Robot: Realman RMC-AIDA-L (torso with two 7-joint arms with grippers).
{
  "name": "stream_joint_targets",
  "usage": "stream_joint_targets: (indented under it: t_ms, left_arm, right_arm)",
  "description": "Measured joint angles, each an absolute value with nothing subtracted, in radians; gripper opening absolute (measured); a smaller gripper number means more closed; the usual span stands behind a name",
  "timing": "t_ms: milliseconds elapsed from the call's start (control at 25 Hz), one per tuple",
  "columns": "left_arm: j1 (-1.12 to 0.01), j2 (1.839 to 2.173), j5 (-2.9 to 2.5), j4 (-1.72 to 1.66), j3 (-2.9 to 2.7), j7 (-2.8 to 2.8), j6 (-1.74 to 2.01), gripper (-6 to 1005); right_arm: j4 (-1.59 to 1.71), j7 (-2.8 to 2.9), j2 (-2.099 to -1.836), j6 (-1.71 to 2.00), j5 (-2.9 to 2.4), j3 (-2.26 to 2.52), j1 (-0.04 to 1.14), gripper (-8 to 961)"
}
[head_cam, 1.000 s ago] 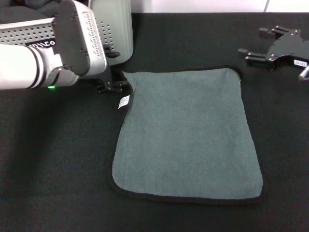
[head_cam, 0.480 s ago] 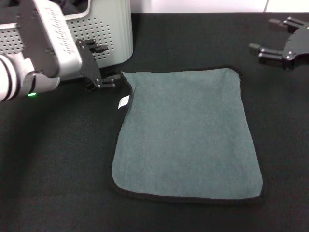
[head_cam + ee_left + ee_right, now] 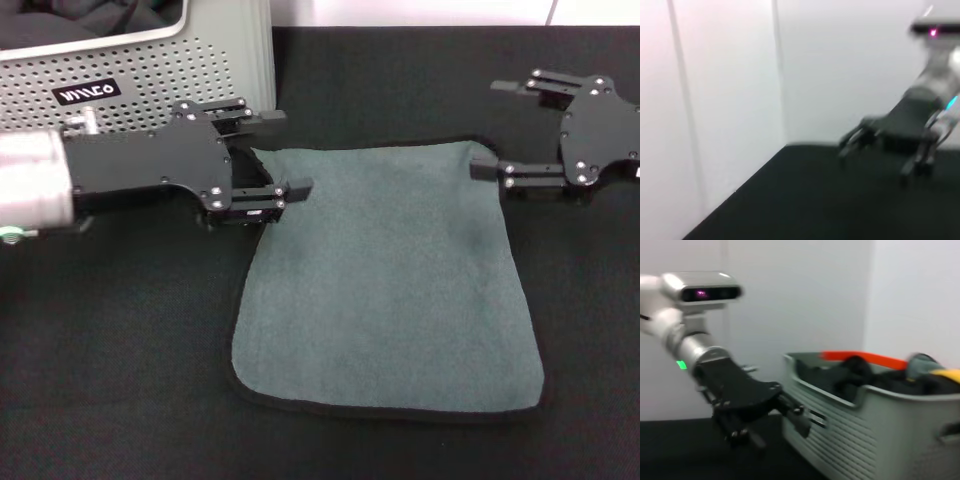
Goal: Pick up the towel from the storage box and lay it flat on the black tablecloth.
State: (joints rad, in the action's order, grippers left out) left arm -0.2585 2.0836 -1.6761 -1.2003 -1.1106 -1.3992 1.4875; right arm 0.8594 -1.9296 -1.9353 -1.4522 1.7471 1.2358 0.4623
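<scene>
The towel (image 3: 390,280) lies flat on the black tablecloth (image 3: 120,350), grey-green side up, black trim all round; its white label is hidden. My left gripper (image 3: 290,152) is open and empty, its fingers over the towel's far left corner. My right gripper (image 3: 486,128) is open and empty at the towel's far right corner. The storage box (image 3: 150,70) stands at the far left, behind the left gripper. In the right wrist view the left gripper (image 3: 781,432) shows in front of the storage box (image 3: 865,435). The left wrist view shows the right gripper (image 3: 874,164) above the tablecloth (image 3: 805,200).
The storage box holds several dark, orange and yellow items (image 3: 860,372). A white wall (image 3: 725,90) rises behind the table's far edge. Bare black cloth surrounds the towel on the near, left and right sides.
Both arms have swung round and come in toward the towel. The left gripper now lies level over the far left corner; the right gripper has moved left and nearer, to the far right corner.
</scene>
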Motion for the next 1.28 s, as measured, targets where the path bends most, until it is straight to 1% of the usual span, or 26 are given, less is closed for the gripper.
stream_joint_targets:
  t_ms: [120, 200, 360, 440, 600, 840, 1280]
  left_arm:
    - [-0.328, 2.065, -1.655, -1.119, -1.002, -1.416, 1.649, 744]
    - [-0.393, 2.034, -1.637, -1.029, -0.934, -1.428, 1.767, 744]
    - [-0.462, 1.991, -1.617, -0.915, -0.911, -1.429, 1.857, 744]
    - [-0.476, 1.981, -1.605, -0.894, -0.910, -1.424, 1.887, 744]
    - [-0.478, 1.976, -1.567, -0.895, -0.909, -1.416, 1.926, 744]
    - [-0.467, 1.968, -1.531, -0.896, -0.908, -1.438, 1.941, 744]
    - [-0.467, 1.973, -1.526, -0.897, -0.895, -1.425, 1.943, 744]
  right_arm:
    - [0.902, -1.905, -1.927, -1.522, 1.745, 1.234, 0.473, 794]
    - [0.922, -1.885, -1.925, -1.561, 1.745, 1.234, 0.486, 793]
    - [0.929, -1.865, -1.921, -1.637, 1.743, 1.233, 0.526, 791]
    - [0.930, -1.852, -1.918, -1.675, 1.745, 1.233, 0.548, 790]
    - [0.934, -1.843, -1.916, -1.701, 1.747, 1.233, 0.569, 790]
    - [0.949, -1.827, -1.930, -1.704, 1.742, 1.234, 0.570, 791]
    - [0.959, -1.813, -1.934, -1.695, 1.737, 1.233, 0.571, 791]
